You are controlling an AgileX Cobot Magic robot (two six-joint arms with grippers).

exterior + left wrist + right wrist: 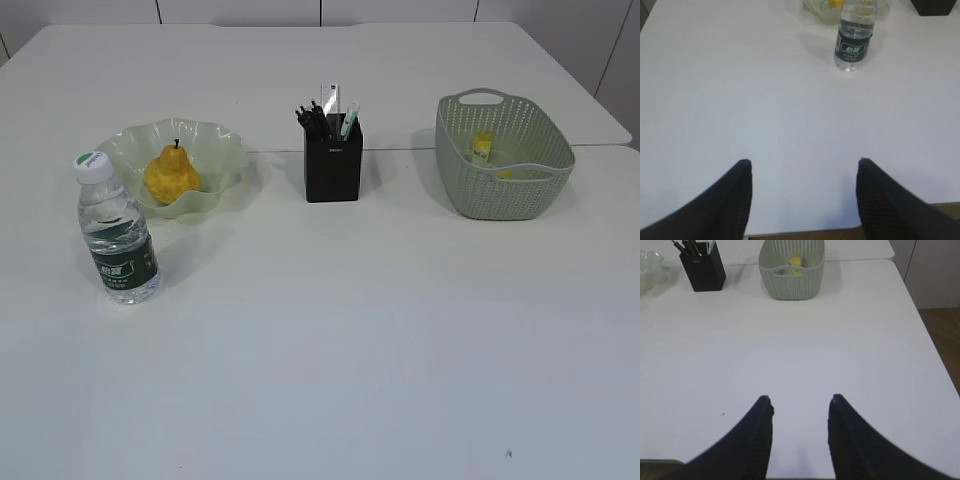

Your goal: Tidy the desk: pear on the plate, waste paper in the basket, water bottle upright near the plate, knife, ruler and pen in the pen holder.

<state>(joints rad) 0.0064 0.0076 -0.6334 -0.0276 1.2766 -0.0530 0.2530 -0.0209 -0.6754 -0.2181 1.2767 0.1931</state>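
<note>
A yellow pear (172, 174) lies on the pale green wavy plate (222, 150). A clear water bottle (116, 231) with a green label stands upright in front of the plate; it also shows in the left wrist view (855, 35). The black pen holder (333, 165) holds pens, a ruler and a knife, and shows in the right wrist view (702, 271). The green basket (503, 175) holds yellow-and-white waste paper (483, 146). Neither gripper shows in the exterior view. My left gripper (802, 162) is open and empty over the near table edge. My right gripper (800, 399) is open and empty.
The white table (350, 340) has a seam behind the pen holder. Its near edge shows under both grippers. The right table edge and wooden floor (942, 335) show in the right wrist view. The basket also shows there (790, 282).
</note>
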